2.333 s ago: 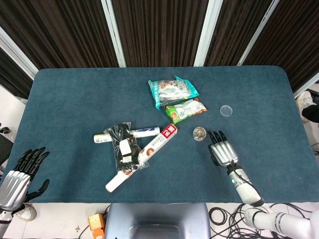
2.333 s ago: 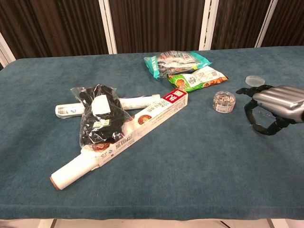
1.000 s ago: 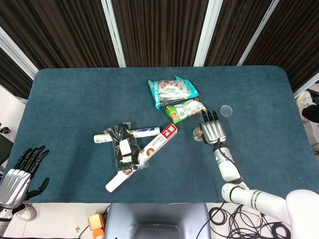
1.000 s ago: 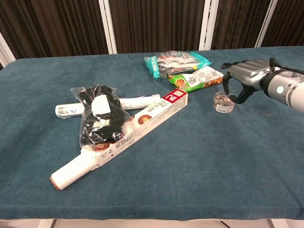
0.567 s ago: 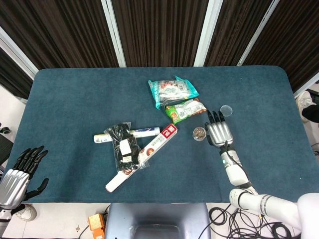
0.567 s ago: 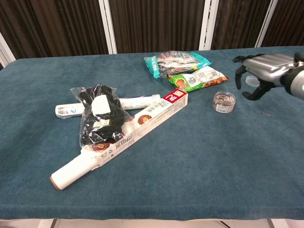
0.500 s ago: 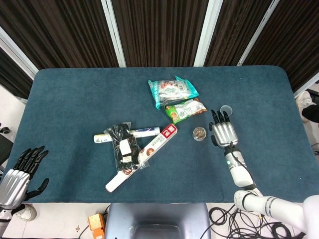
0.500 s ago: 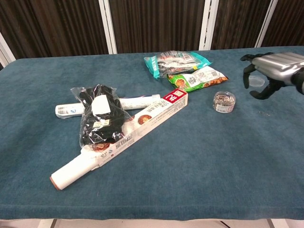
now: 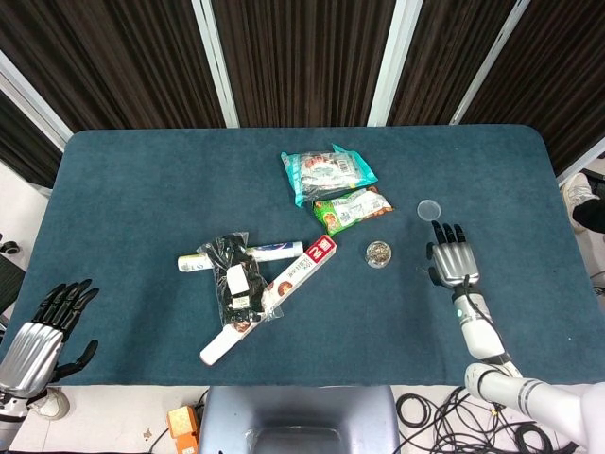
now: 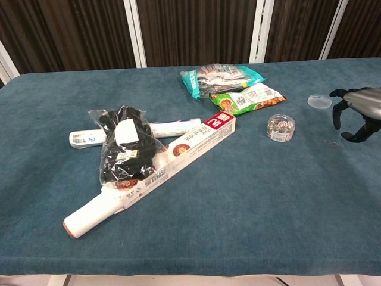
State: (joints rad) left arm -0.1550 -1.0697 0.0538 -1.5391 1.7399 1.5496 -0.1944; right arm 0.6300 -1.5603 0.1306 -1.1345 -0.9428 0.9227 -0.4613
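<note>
Just beyond the right hand's point(image 9: 454, 257) wide-spread, empty fingers point(image 10: 338, 113) lies a round clear lid point(image 9: 429, 209); a small jar point(image 9: 378, 253) sits leftward on the felt surface point(image 9: 142, 189).

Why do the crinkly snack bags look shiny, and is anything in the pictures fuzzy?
In the head view, the teal plastic snack bag and green snack bag catch overhead light as pale glare patches. In the chest view the small clear round jar shines too, everything looks sharp, and the right hand is cut off by the picture's edge.
</note>
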